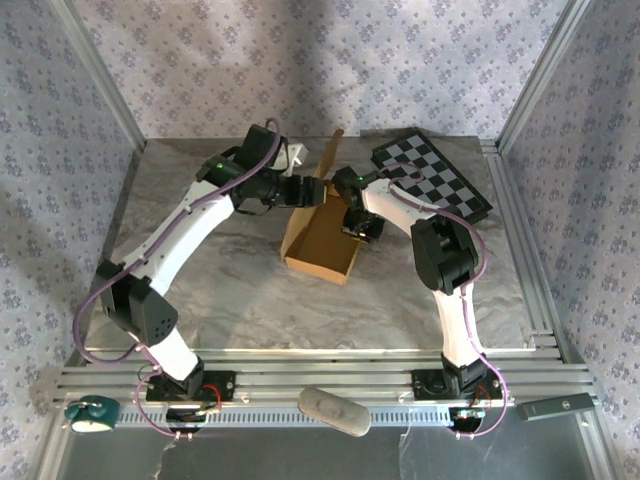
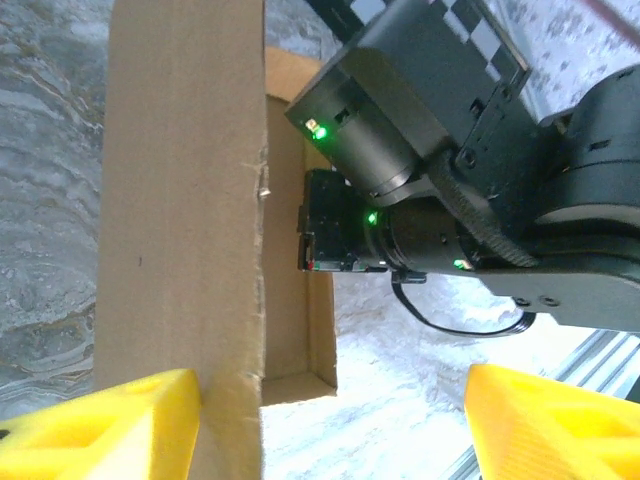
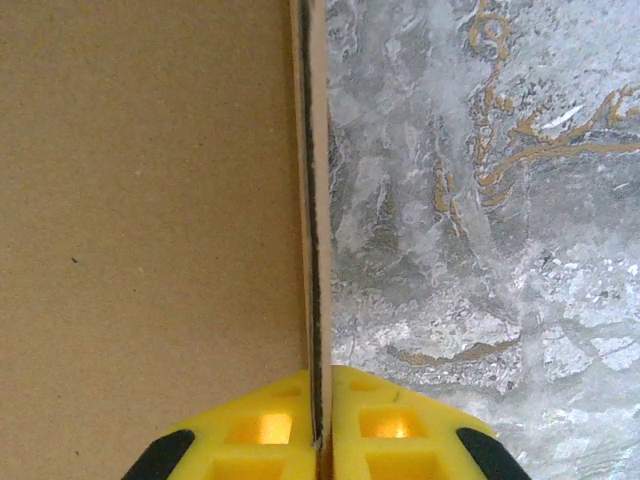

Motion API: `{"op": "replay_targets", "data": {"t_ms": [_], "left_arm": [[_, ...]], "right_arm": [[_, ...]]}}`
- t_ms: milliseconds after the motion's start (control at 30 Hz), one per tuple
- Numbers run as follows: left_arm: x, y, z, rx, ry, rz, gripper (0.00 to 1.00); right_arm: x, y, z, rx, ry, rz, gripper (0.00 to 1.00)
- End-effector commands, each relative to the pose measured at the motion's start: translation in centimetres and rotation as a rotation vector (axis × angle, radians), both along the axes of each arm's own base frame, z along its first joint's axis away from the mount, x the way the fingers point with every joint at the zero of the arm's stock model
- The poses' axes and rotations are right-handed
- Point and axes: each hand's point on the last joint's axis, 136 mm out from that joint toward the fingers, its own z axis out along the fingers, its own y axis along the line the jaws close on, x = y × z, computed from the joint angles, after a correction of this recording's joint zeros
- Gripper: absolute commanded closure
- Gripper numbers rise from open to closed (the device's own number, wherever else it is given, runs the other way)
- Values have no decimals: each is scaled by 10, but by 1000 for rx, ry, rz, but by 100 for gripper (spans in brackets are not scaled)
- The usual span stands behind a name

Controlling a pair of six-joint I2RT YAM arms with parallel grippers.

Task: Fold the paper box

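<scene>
Tan corrugated cardboard forms the paper box on the marbled grey bench; right jaws pinch its thin wall, left jaws gape wide, gripping nothing.

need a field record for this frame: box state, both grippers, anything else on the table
box: paper box, tan cardboard, an open tray at mid-table, side walls up, one long flap raised along the left long side
left gripper: open, a box wall stands between the fingers, close to one of them
right gripper: shut on the edge of a box wall, pinched between both fingers
other: checkerboard panel at the far right of the table
fold status: box not yet closed
</scene>
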Motion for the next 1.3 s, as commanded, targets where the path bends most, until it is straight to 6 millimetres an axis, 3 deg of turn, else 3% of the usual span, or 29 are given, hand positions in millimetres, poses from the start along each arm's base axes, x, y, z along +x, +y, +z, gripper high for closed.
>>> {"op": "replay_targets", "data": {"t_ms": [0,233,367,467,567,800,900,1033,1100,1267], "left_arm": [[-4,4,-15,102,4,-37,33],[6,17,-30,467,-118,-53,54],[15,22,-24,533,-211,-72,81],[18,21,-16,559,-285,-140,94],[18,17,-14,580,-335,-230,100],[16,18,-16,647,-444,-381,100],[17,23,-11,682,-544,-421,100],[18,30,-8,742,-649,-488,100],[21,32,-4,745,-692,-509,100],[24,35,0,717,-742,-581,100]], "right_arm": [[-3,-2,0,11,19,-43,90],[-6,9,15,118,1,-132,83],[-7,15,39,199,-46,-162,60],[-6,11,66,213,-122,-121,44],[2,3,100,188,-268,19,33],[28,-44,179,119,-657,308,31],[37,-70,199,112,-798,370,32],[34,-84,202,153,-954,582,29],[30,-85,191,105,-976,738,25],[27,-67,186,-13,-1021,1028,13]]}}
